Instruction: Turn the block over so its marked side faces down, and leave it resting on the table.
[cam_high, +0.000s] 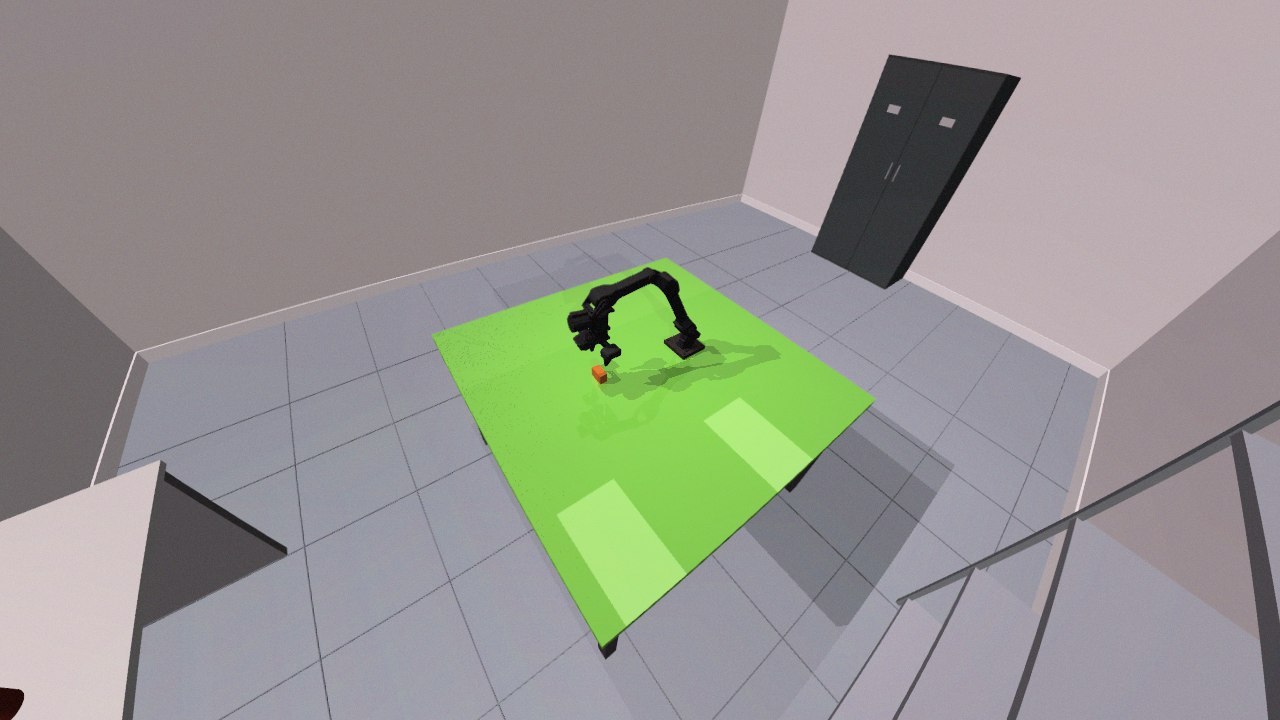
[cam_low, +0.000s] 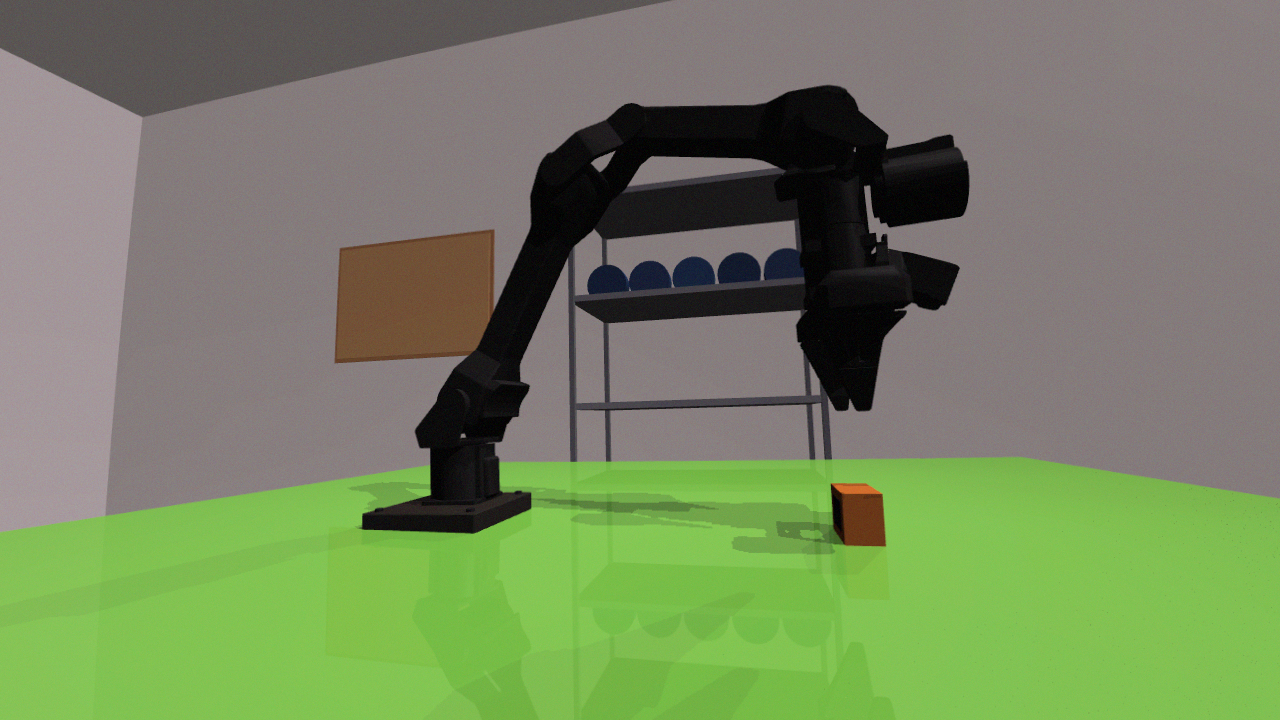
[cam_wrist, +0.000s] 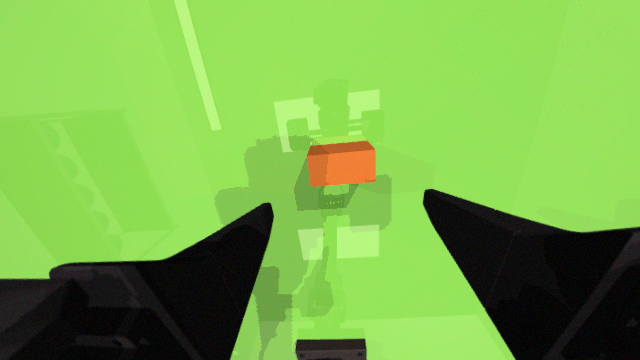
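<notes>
The orange block (cam_high: 598, 373) (cam_low: 864, 521) (cam_wrist: 347, 168) rests on the green table (cam_high: 528, 385) (cam_low: 268, 653) (cam_wrist: 475, 100). Its top is plain orange. A dark mark (cam_low: 837, 513) shows on its upright side that faces the arm's base; in the wrist view that side is hidden. My gripper (cam_high: 597, 354) (cam_low: 853, 408) (cam_wrist: 345, 203) is open and empty, pointing down well above the block. In the wrist view the block lies beyond the fingertips, roughly midway between them from left to right. The side resting on the table is hidden.
The arm's base (cam_high: 684, 346) (cam_low: 447, 514) (cam_wrist: 331, 346) stands on the table. Behind the arm are a shelf rack (cam_low: 698, 302) with blue round things and a brown wall board (cam_low: 411, 300). A dark cabinet (cam_high: 904, 170) stands against the wall, away from the table.
</notes>
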